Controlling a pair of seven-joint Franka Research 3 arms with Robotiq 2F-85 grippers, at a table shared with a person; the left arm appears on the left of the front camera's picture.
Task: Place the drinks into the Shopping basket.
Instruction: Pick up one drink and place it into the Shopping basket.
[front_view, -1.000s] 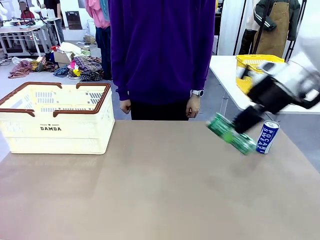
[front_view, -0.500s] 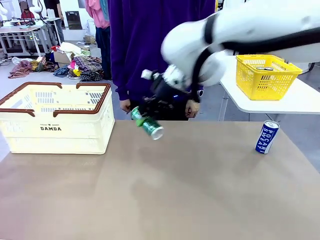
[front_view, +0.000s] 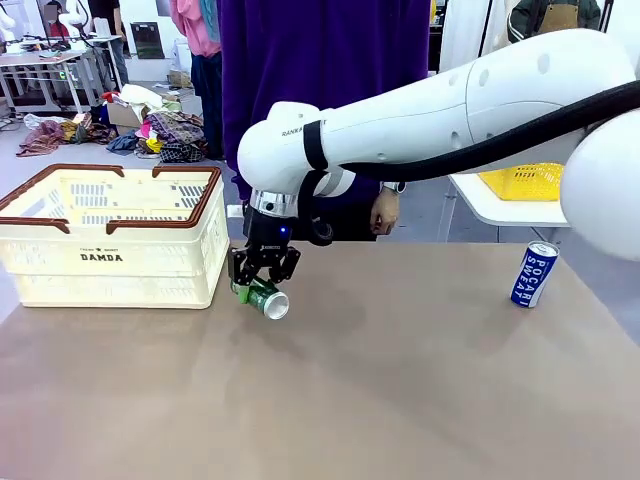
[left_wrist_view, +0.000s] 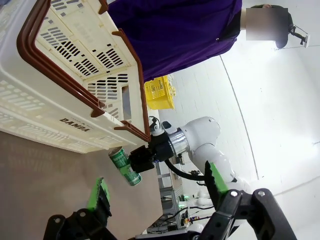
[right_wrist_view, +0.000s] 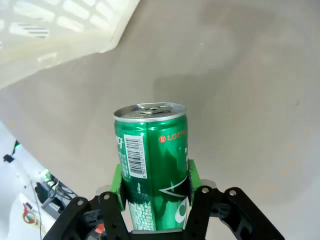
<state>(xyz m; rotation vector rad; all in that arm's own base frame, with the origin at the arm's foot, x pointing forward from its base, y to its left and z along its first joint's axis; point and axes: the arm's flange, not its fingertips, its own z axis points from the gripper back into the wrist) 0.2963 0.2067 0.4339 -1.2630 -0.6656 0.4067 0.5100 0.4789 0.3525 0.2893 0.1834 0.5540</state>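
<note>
Risk number one from my seat is height. The right gripper (front_view: 262, 288) is pinching the green can (front_view: 265, 299) low over the table (front_view: 400, 390), just beside the right wall of the basket (front_view: 110, 255) and well under its brown rim. The basket sits at the table's far left corner. If I slide left from here, the can hits the slotted wall, and I'd either shove the basket or twist the can in the pads. I judge it needs a lift first.

The grip worries me too. In the right wrist view the pads clamp the end away from the silver top, and the can hangs tilted, so a bump could lever it loose.

The blue can (front_view: 534, 274) stands upright near the table's right edge, toward the far side, not yet picked up. My left gripper (left_wrist_view: 155, 186) is spread wide and holds nothing. It looks along the basket's lettered wall.
</note>
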